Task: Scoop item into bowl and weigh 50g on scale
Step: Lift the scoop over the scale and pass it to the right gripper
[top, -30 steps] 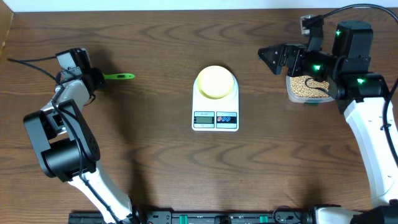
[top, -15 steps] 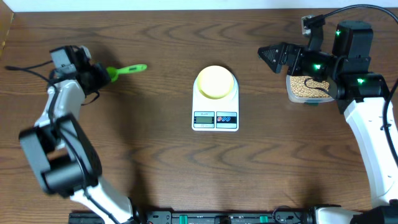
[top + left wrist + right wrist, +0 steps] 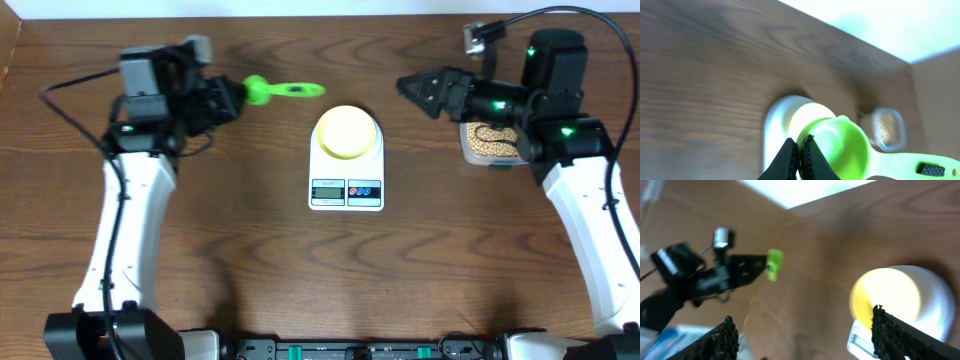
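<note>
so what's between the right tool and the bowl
Nothing but bare wooden table, seen in the overhead view: the right tool is apart from the bowl, which sits on the scale.

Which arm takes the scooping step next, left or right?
Right, probably. The left gripper is shut on the green scoop, near the bowl. The right gripper is open and empty beside the bean tub; it could take the scoop.

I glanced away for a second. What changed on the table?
The left gripper, shut on the bright green plastic scoop, swung it rightward from the far left toward the white flat scale. The right gripper, open, edged slightly left. The pale yellow-green bowl on the scale and clear plastic tub of tan beans stayed put.
</note>
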`<control>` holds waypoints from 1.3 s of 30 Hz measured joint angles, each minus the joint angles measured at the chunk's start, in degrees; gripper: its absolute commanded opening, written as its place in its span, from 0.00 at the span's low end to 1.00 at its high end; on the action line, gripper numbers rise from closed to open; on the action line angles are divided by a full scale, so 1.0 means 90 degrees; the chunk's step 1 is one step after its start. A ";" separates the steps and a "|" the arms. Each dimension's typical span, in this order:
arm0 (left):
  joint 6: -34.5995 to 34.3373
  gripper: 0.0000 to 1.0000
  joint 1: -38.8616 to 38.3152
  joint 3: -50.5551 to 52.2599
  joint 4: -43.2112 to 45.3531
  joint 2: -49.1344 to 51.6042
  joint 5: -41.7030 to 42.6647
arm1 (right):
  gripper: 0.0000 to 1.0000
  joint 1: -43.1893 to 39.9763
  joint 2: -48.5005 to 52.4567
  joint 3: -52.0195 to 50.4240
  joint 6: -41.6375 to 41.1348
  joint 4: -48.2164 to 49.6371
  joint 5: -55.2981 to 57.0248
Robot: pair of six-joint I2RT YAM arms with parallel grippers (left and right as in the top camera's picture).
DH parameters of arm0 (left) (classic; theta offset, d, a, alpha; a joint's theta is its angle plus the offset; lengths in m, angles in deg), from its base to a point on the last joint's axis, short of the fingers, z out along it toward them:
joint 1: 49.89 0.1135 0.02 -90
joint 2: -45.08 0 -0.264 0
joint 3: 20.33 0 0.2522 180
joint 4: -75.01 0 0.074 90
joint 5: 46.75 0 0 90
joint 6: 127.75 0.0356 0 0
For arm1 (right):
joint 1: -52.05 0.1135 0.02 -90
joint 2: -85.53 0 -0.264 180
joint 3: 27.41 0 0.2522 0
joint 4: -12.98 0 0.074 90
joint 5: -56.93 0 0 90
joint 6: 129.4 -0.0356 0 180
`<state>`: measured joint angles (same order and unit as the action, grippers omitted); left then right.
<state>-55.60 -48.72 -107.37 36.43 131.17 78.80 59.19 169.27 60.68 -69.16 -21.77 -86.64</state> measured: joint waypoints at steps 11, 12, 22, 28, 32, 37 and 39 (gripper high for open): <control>-0.0430 0.07 -0.1389 0.0000 0.0612 0.0007 0.0308 | 0.69 0.0245 0.0000 0.0000 0.0002 -0.0155 -0.0481; -0.0481 0.07 -0.1464 0.0000 0.0729 0.0007 0.0333 | 0.69 0.0245 0.0000 -0.0002 0.0002 -0.0216 -0.0488; -0.0707 0.07 -0.1931 0.0000 0.1124 0.0007 0.0381 | 0.52 0.0376 0.0000 0.0000 0.0010 -0.0233 -0.0554; -0.0736 0.07 -0.1953 0.0000 0.1197 0.0007 0.0396 | 0.14 0.0430 0.0000 0.0000 -0.0019 -0.0236 -0.0571; -0.0780 0.07 -0.1953 0.0000 0.1212 0.0007 0.0398 | 0.01 0.0430 0.0000 0.0000 -0.0046 -0.0257 -0.0544; -0.0818 0.08 -0.1953 0.0000 0.1212 0.0007 0.0398 | 0.01 0.0430 0.0000 0.0000 -0.0034 -0.0362 -0.0447; -0.0838 0.27 -0.1953 0.0000 0.1212 0.0007 0.0396 | 0.01 0.0430 0.0000 -0.0002 -0.0032 -0.0444 -0.0372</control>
<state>-63.14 -66.29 -107.37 47.34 131.23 82.37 63.06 169.27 60.66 -69.44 -25.77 -89.98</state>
